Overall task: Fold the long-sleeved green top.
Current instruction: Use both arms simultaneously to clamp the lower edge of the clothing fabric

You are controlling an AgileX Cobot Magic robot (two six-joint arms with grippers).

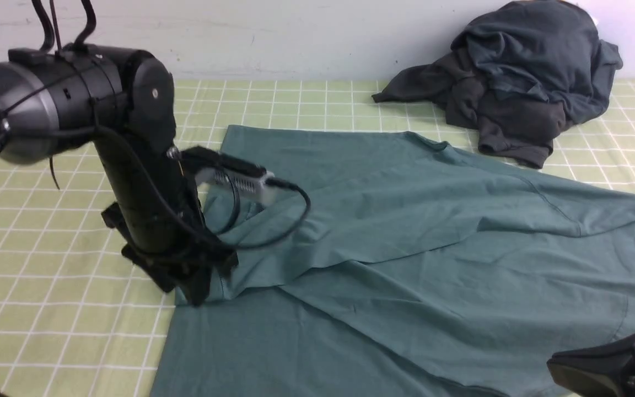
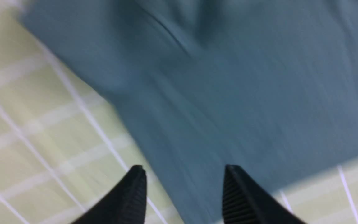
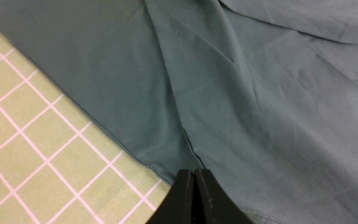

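You're working the sleeve-fold step, I'd say: the green long-sleeved top [image 1: 405,231] is lying flat under and ahead of the left gripper [image 2: 182,170], whose jaws are standing wide apart, gripping nothing. The right gripper [image 3: 194,174] is showing jaws pressed together in the air well above the top, and they're pinching no fabric. Next you're likely needing a fresh pinch on a free edge and a carry across the body. The left wrist view is blurring, and the front view is cutting off the right arm and the top's collar end.
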